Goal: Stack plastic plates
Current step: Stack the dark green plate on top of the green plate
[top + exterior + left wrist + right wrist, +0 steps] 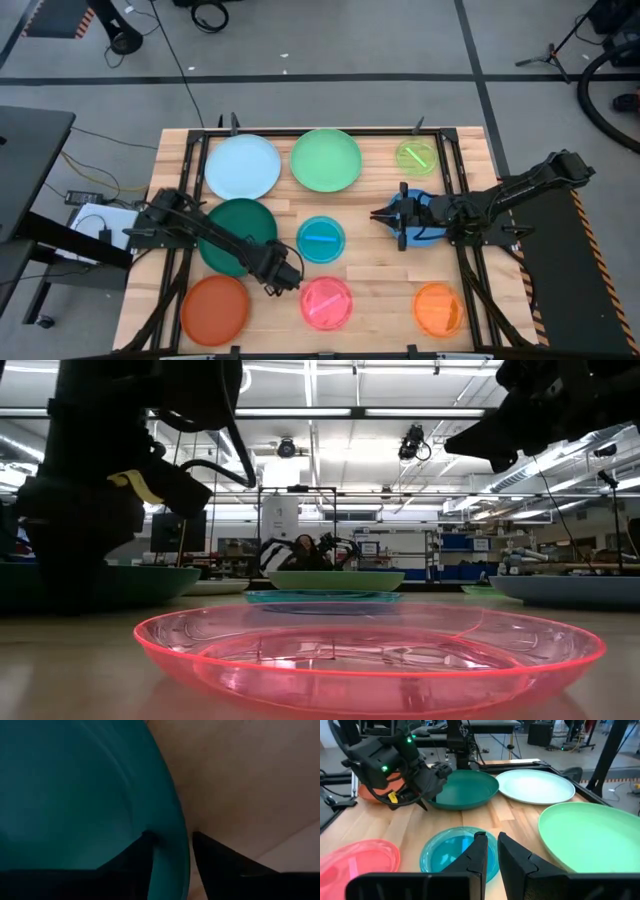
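Two dark fingers (145, 851) of the left gripper (283, 274) are straddling the rim of the round dark green plastic plate (236, 234), one on each side, on the wooden table (385, 275). Right gripper (385, 216) is hovering with fingers narrow, empty, just beside the small teal translucent plate (321, 239).

No readable text, labels, brand marks or numbers in any of my four views. The plates carry no print that I can make out, and the shelving and equipment in the room at 12 o'clock in the low view are too small and blurred to read.
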### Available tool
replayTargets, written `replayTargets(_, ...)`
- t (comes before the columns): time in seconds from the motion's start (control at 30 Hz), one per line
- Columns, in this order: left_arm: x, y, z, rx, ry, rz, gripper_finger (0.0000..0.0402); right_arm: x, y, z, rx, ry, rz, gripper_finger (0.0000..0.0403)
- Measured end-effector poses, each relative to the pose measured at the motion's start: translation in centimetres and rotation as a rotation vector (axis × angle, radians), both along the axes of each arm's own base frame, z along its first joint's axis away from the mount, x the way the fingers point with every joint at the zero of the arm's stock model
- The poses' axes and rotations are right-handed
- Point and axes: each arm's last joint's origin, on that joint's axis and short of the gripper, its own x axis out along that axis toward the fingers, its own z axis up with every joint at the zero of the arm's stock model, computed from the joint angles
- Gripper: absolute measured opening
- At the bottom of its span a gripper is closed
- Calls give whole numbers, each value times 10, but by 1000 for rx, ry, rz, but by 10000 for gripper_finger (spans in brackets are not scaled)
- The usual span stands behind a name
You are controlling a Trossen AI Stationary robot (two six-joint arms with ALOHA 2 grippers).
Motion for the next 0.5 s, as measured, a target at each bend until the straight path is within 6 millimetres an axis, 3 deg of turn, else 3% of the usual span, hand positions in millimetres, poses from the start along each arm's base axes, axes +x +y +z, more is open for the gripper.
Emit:
replayTargets(0.2, -3, -2, 2, 11, -22, -17, 102, 0, 1, -1, 81, -1, 1, 51)
replayTargets(0.37, -10, -8, 7, 53, -31, -52, 28, 6, 4, -10, 40, 43, 4, 51)
replayTargets(0.5, -16, -10, 9, 73, -6, -49, 20, 15, 13, -7, 18, 26, 24, 51)
